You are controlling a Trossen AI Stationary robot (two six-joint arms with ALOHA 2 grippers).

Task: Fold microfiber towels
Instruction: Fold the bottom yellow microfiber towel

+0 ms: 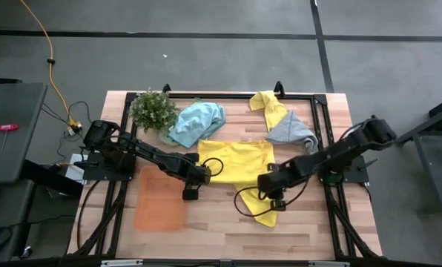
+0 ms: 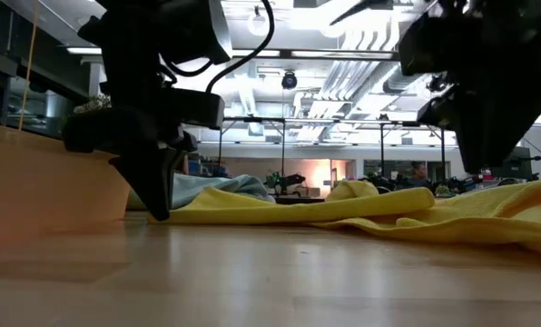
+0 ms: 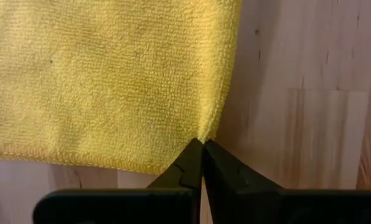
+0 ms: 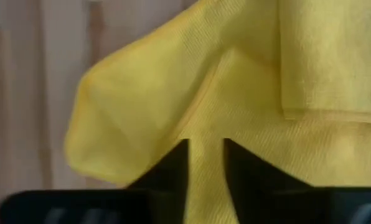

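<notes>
A bright yellow towel [image 1: 236, 157] lies spread on the wooden table's middle, and its near right part [image 1: 265, 215] is bunched and folded over. My left gripper [image 1: 203, 176] is shut on the towel's near left corner, low at the table [image 2: 158, 211]. My right gripper [image 1: 274, 199] is closing over the bunched near right part. A light blue towel [image 1: 196, 122], a second yellow towel [image 1: 269, 104] and a grey towel [image 1: 291, 130] lie crumpled at the far side. My left gripper pinches the yellow towel's corner [image 3: 205, 129] between its two fingertips [image 3: 192, 158], only at their ends. The fingers point down at the table. The corner puckers at the tips, and the rest of the towel lies flat on the wood. My right gripper holds its two fingers parted over the yellow towel [image 4: 205, 155], near a folded-over flap [image 4: 129, 106]. How many layers it has, I cannot tell. In the low view the cloth [image 2: 525, 195] rises toward the gripper on that side.
A small bushy green plant [image 1: 153, 110] stands at the far left. A flat translucent orange tray [image 1: 160, 200] lies on the near left of the table, beside my left gripper. Black frame rails [image 1: 310, 95] run along the table's far and side edges.
</notes>
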